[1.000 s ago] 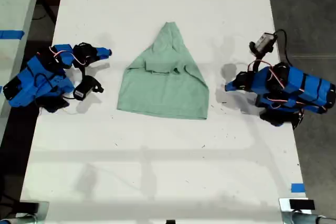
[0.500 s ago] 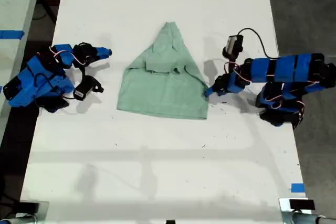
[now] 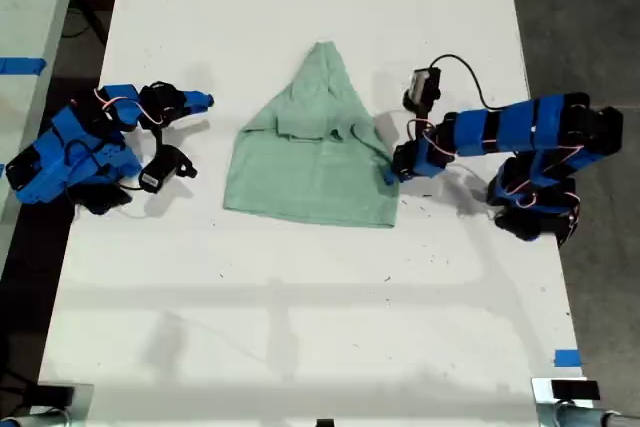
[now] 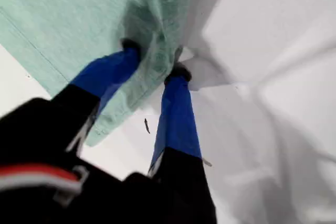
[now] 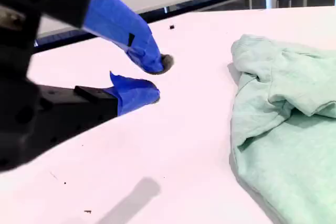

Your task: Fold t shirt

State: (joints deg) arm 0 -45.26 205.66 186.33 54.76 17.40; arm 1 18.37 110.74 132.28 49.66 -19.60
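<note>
In the exterior view, the shirt (image 3: 312, 147) lies flat near the middle of the white desk (image 3: 300, 327), roughly triangular, its narrow end pointing to the view's top and its wide hem toward the bottom. From the view's right, a blue arm reaches in low over the desk, and my first tool (image 3: 393, 169) sits at the shirt's right edge, touching the cloth just above the hem corner. At the view's left, the other arm is drawn back beside the desk's edge, and my second tool (image 3: 185, 132) rests well apart from the shirt, with bare desk between them.

In the first wrist view, my first tool (image 4: 156, 62) has its two blue fingers (image 4: 176, 114) set on either side of a bunched fold of the shirt (image 4: 68, 19); the cloth is puckered up between the tips, so the tool is clenched on the shirt's edge. White desk (image 4: 273, 77) shows beyond the fold.

In the second wrist view, my second tool (image 5: 155, 80) stands released, its blue fingers (image 5: 128, 32) parted with nothing between them, tips well above the desk (image 5: 173, 156). The shirt (image 5: 286, 124) lies near, rumpled along its nearer edge, not touched by this tool.
</note>
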